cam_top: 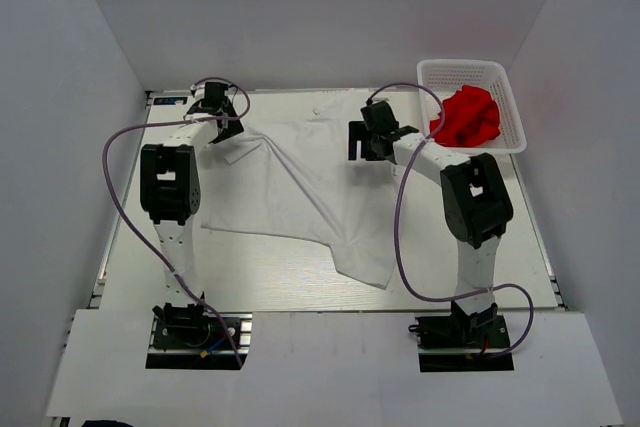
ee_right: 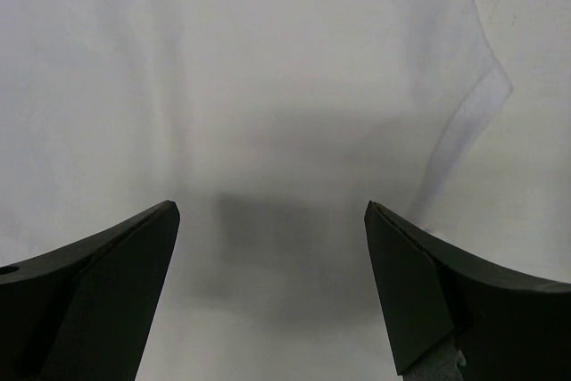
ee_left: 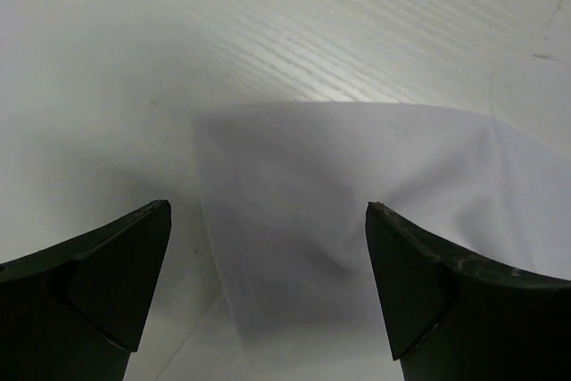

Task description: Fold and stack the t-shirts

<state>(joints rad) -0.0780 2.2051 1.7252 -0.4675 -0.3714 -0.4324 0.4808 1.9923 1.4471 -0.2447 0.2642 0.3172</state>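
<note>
The white t-shirt (cam_top: 290,192) lies spread and creased across the middle of the table. My left gripper (cam_top: 216,107) is open above its far left corner; the left wrist view shows a cloth corner (ee_left: 357,194) between the spread jaws, untouched. My right gripper (cam_top: 372,142) is open above the shirt's right side; the right wrist view shows white cloth (ee_right: 268,86) and a hem edge (ee_right: 464,122) below the jaws. The red t-shirt (cam_top: 467,115) lies bunched in the white mesh basket (cam_top: 512,107) at the far right.
White walls close in the table on the left, back and right. Purple cables loop from both arms over the table. Bare tabletop (cam_top: 260,277) shows in front of the shirt.
</note>
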